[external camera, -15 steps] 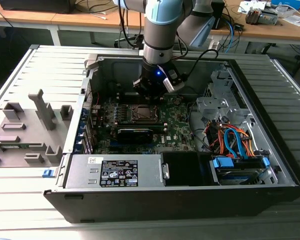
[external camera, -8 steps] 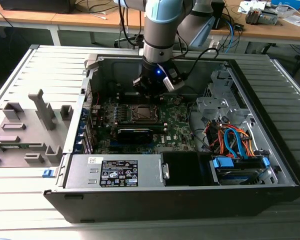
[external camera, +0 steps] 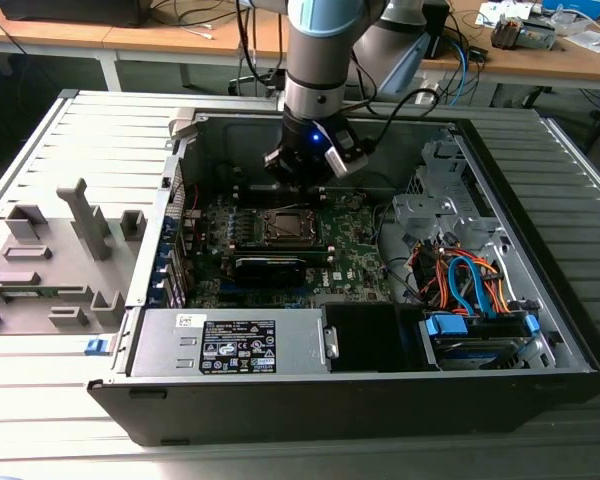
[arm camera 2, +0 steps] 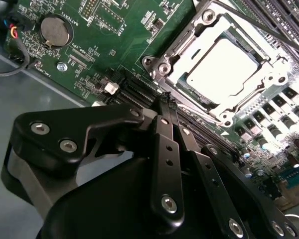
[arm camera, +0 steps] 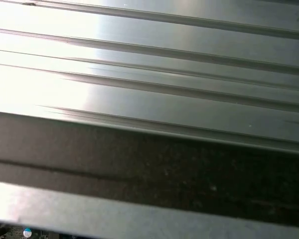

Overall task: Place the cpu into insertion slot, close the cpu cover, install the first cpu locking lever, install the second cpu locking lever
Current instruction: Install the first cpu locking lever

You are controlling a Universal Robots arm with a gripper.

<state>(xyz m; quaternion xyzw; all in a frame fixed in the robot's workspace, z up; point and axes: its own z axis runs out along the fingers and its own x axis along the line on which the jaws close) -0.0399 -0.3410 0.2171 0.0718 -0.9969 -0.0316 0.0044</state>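
Silver-grey cpu (arm camera 2: 221, 70) sits framed under cpu cover (arm camera 2: 269, 67)

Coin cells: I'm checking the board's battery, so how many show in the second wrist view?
1. The coin cell sits on the motherboard, apart from the cpu; the tool covers part of the board, so more may be hidden.

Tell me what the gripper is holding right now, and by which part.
Nothing. In the second wrist view the gripper has its fingers pressed together with nothing between them, tips just off the edge of the cpu cover, which lies closed over the cpu.
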